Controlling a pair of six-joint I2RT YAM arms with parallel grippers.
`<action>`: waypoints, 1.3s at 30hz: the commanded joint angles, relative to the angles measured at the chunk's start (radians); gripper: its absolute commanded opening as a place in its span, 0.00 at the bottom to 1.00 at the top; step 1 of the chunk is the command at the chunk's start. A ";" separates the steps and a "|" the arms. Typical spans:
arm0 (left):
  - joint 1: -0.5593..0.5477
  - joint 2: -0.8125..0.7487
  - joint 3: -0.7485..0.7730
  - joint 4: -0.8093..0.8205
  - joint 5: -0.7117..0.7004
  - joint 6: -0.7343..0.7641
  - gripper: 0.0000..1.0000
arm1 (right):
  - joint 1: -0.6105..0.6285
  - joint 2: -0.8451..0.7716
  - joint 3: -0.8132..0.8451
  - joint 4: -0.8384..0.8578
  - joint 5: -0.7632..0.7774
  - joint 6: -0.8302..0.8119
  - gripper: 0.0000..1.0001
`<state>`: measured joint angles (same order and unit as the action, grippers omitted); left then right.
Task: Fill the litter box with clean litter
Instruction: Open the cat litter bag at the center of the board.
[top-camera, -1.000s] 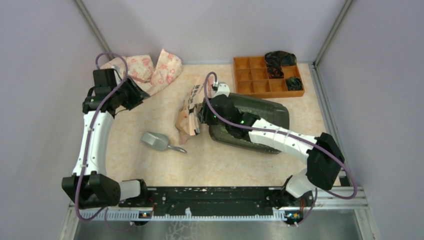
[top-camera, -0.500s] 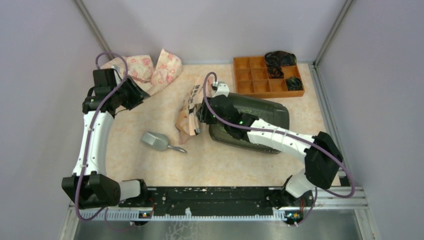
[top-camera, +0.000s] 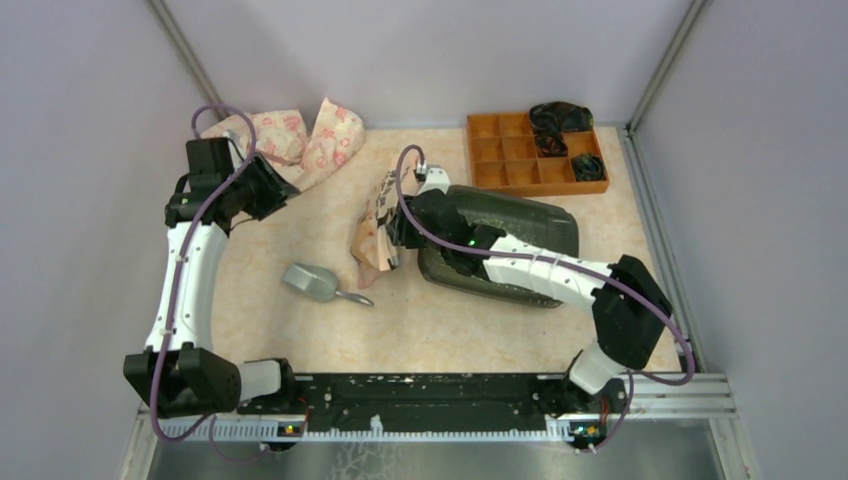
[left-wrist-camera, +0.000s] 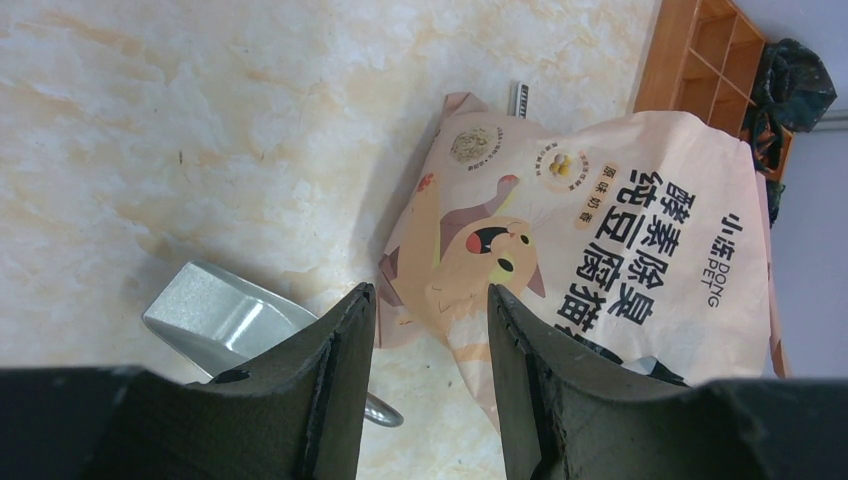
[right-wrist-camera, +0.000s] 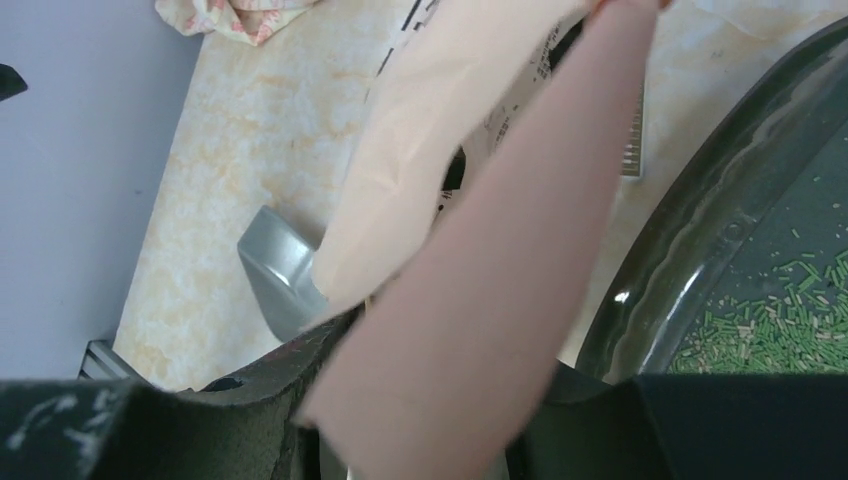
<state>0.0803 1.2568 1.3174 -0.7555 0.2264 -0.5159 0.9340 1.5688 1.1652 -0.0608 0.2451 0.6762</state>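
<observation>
Right gripper is part open around the edge of the peach printed bag, just off the left end of the litter box. The right wrist view confirms it: bag paper sits between the still-open jaws of the right gripper. Left gripper is at far left with its jaws apart and nothing between them. From the left wrist the left gripper looks down across the table at the bag's printed cat face. The overhead view sees only partly into the box because the right arm covers some of it. Only the right wrist shows the contents: clean litter, small light-green granules in a thin loose scatter on the dark floor, inside the glossy curved rim. The metal scoop lies on the table left of the bag and is untouched. Both wrist views catch it too. The orange organiser tray sits at the far right, behind the box. Compared with a second ago, the right elbow has swung left and the wrist has nudged slightly left. Bag, scoop, box and left arm are where they were.
</observation>
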 joint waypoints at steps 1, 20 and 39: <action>-0.001 -0.018 -0.007 0.025 0.004 0.022 0.51 | 0.009 0.014 0.073 0.047 -0.006 -0.014 0.39; 0.000 -0.012 -0.020 0.042 0.024 0.020 0.51 | 0.012 0.249 0.439 -0.303 0.149 -0.130 0.25; -0.023 -0.038 -0.071 0.032 0.121 0.040 0.50 | 0.084 0.496 0.976 -0.934 0.482 -0.333 0.00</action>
<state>0.0784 1.2556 1.2747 -0.7326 0.2787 -0.4980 0.9997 2.0991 2.1838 -0.9680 0.6464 0.3641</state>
